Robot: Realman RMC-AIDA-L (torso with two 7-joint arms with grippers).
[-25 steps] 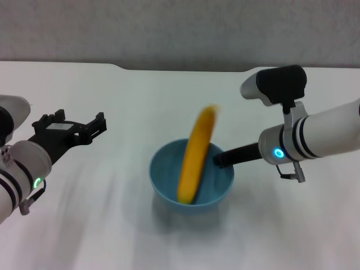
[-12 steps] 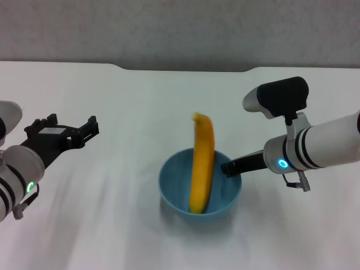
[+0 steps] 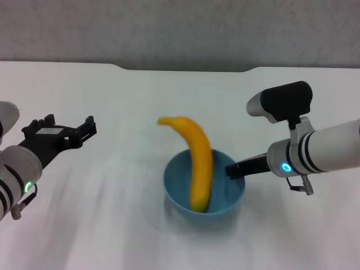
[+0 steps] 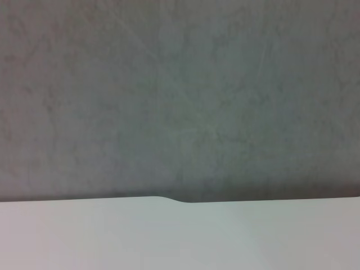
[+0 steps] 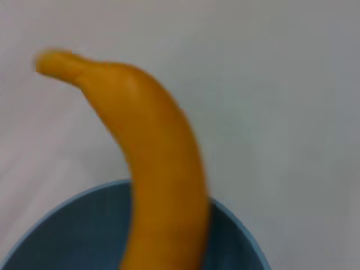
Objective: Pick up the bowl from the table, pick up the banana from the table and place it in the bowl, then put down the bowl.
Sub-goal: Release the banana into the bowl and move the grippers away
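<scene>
Holding: my right gripper (image 3: 232, 169) is clamped on the bowl (image 3: 204, 189) rim, mid-table (image 3: 112, 225).
Banana (image 3: 197, 169): stands in bowl, top overhanging.
Left gripper (image 3: 84, 128): spread, empty, near left edge.
Remaining: I judge only bowl set-down.

One banana (image 3: 197, 169), one bowl (image 3: 179, 188), two pincers.

Beyond the far edge you have only a plain grey wall (image 3: 180, 31), mottled and bare, running across the whole width from left to right.
</scene>
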